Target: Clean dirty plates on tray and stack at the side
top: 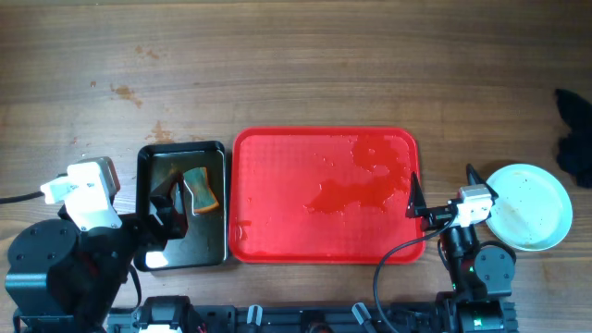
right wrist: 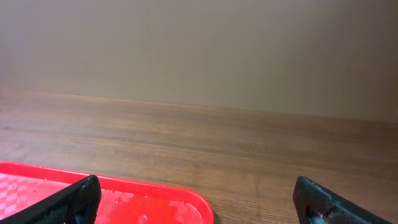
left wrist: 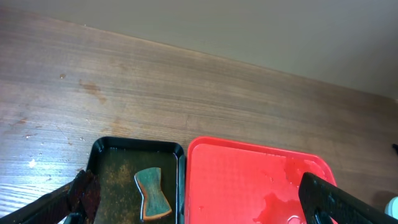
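Note:
The red tray (top: 277, 166) lies in the middle with no plate on it; its right half is wet. It also shows in the left wrist view (left wrist: 236, 180) and the right wrist view (right wrist: 143, 202). Pale blue-white plates (top: 532, 199) sit stacked on the table right of the tray; I cannot tell how many. My left gripper (top: 165, 211) (left wrist: 199, 205) is open and empty over the black tray. My right gripper (top: 442, 190) (right wrist: 199, 208) is open and empty between the red tray's right rim and the plates.
A black glossy tray (top: 180, 250) (left wrist: 112, 180) left of the red tray holds a green and orange sponge (top: 199, 190) (left wrist: 152, 193). A black object (top: 573, 139) lies at the right table edge, behind the plates.

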Controlling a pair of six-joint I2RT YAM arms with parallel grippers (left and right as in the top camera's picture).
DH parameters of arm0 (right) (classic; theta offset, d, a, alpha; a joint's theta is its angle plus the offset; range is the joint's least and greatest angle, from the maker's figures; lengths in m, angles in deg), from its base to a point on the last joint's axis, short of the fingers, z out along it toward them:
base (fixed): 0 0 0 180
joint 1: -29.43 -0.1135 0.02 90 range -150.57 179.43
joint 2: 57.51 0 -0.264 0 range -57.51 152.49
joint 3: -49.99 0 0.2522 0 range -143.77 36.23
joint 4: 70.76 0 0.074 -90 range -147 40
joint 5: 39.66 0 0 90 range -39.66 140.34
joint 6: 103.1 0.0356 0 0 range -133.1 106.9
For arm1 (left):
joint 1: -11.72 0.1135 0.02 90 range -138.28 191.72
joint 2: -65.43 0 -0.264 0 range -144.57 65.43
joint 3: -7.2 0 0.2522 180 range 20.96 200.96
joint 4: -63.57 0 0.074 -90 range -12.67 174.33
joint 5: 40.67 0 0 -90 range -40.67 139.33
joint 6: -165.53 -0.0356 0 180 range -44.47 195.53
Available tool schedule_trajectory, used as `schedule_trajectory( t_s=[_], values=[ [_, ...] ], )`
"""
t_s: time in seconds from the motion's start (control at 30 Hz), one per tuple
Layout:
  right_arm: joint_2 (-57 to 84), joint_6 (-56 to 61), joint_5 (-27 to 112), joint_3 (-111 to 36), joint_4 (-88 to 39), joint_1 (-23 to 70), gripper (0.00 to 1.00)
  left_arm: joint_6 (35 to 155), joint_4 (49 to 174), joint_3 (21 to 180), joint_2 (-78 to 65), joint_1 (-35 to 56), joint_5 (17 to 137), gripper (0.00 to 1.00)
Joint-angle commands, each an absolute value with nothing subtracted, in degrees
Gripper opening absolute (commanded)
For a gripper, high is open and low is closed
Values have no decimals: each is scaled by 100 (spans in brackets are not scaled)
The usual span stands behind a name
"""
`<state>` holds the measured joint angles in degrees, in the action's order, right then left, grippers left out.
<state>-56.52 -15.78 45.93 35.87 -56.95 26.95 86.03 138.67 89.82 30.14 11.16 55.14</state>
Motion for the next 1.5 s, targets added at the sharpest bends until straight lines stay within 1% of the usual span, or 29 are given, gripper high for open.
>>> schedule_trajectory(
  t_s=[0.0, 0.1, 0.23, 0.33, 0.4, 0.57, 0.8, 1.03, 1.27, 1.47],
  values=[
    [-5724, -1610, 4698, 3593, -5710, 2686, 100, 8470, 13720, 9035, 3040, 1173, 5328, 100],
    [-5724, -1608, 4698, 3593, -5710, 2686, 100, 8470, 13104, 9017, 3228, 1359, 5332, 100],
    [-5724, -1610, 4698, 3593, -5710, 2686, 100, 8468, 11814, 8648, 3724, 1507, 5332, 100],
    [-5724, -1610, 4698, 3593, -5710, 2686, 100, 8472, 10667, 7878, 4293, 1512, 5339, 100],
    [-5724, -1608, 4698, 3593, -5710, 2686, 100, 8470, 10180, 7358, 4625, 1512, 5426, 100],
    [-5724, -1610, 4698, 3593, -5710, 2686, 100, 8472, 9541, 6106, 5285, 1512, 5592, 100],
    [-5724, -1610, 4698, 3593, -5710, 2686, 100, 8474, 8118, 4355, 6033, 1509, 5896, 100],
    [-5724, -1608, 4698, 3593, -5710, 2686, 100, 8472, 7992, 3824, 6513, 1509, 5938, 100],
    [-5724, -1608, 4698, 3593, -5710, 2686, 100, 8472, 7900, 3763, 6524, 1509, 5933, 100],
    [-5724, -1610, 4698, 3593, -5710, 2686, 100, 8492, 7900, 3037, 6524, 1328, 5983, 100]
  ],
)
